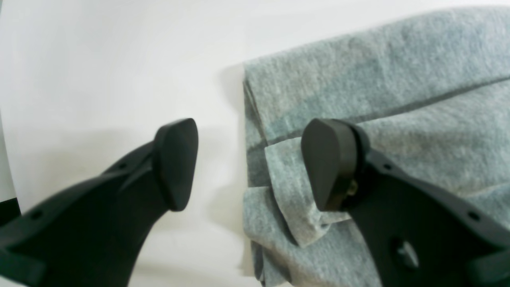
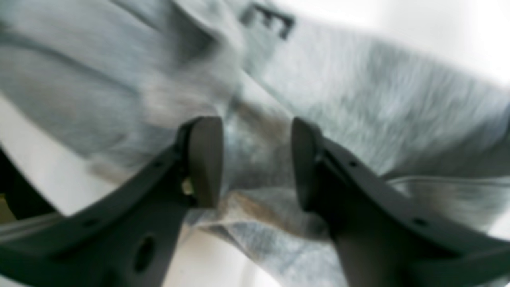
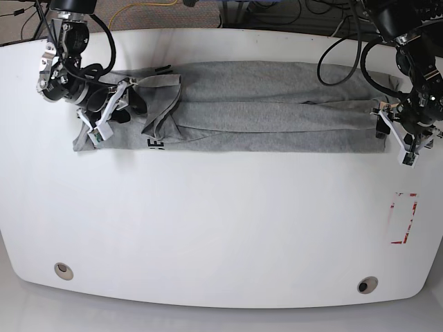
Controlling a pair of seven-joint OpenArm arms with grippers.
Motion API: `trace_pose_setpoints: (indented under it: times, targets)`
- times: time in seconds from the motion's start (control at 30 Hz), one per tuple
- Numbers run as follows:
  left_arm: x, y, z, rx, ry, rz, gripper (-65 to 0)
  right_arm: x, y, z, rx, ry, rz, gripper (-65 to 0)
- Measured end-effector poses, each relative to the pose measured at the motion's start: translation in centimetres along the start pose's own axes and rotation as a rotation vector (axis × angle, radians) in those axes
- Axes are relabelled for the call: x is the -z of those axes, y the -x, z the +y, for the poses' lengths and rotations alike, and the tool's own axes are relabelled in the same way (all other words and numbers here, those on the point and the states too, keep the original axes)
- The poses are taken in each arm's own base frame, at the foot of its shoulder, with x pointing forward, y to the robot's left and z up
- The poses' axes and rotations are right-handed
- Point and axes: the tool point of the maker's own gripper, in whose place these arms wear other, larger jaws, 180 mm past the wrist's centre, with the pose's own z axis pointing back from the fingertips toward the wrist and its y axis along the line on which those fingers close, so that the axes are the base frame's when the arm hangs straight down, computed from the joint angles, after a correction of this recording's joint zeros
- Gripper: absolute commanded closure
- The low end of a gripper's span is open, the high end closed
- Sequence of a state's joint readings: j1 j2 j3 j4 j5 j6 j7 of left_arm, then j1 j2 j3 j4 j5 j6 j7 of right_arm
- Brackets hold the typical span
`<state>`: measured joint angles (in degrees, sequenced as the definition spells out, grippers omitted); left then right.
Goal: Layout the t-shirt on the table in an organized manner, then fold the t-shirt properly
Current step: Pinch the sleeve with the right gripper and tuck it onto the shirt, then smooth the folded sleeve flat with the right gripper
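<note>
The grey t-shirt (image 3: 263,104) lies folded lengthwise into a long strip across the far half of the white table (image 3: 221,221). Black lettering (image 3: 156,144) shows near its left end. My left gripper (image 3: 396,135) hangs at the strip's right end. In the left wrist view it (image 1: 251,163) is open, one finger over the bare table (image 1: 99,59) and the other over the t-shirt's (image 1: 398,79) layered edge. My right gripper (image 3: 111,111) is at the left end. In the blurred right wrist view it (image 2: 255,159) has its jaws apart astride a raised fold of the t-shirt (image 2: 358,99).
Two round metal grommets (image 3: 63,270) (image 3: 367,284) sit near the table's front edge. A red-and-white rectangular mark (image 3: 403,218) lies at the right. Cables (image 3: 277,14) run beyond the far edge.
</note>
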<state>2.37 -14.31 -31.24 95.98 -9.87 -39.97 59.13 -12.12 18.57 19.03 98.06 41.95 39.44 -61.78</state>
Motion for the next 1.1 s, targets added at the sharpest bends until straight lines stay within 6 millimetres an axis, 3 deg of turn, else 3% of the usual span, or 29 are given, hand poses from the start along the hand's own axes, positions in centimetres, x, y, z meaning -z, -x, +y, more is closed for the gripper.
trace_pose_setpoints:
  times: [0.17, 0.53, 0.83, 0.9, 0.97, 1.1]
  targets:
    - [0.0, 0.1, 0.0, 0.001, -0.001, 0.002, -41.4, 0.7, -0.3, 1.0, 0.019, -0.027, -0.026, -50.6]
    - [0.0, 1.0, -0.2, 0.0, 0.004, 0.021, -41.4, 1.6, -0.8, 2.4, 0.047, -0.057, -0.057, -50.7]
    - [0.0, 1.0, -0.2, 0.0, 0.004, 0.02, -41.4, 2.3, -2.5, 3.3, 0.054, -0.081, -0.106, -50.4]
    - [0.0, 1.0, -0.2, 0.0, 0.005, 0.021, -41.4, 2.4, -2.7, 3.6, 0.055, -0.084, -0.113, -48.2]
    - [0.0, 1.0, -0.2, 0.0, 0.005, 0.021, -41.4, 2.5, -2.8, 3.8, 0.054, -0.089, -0.109, -41.5]
    - [0.0, 1.0, -0.2, 0.0, 0.004, 0.02, -41.4, 2.7, -3.3, 4.0, 0.05, -0.095, -0.111, -19.3]
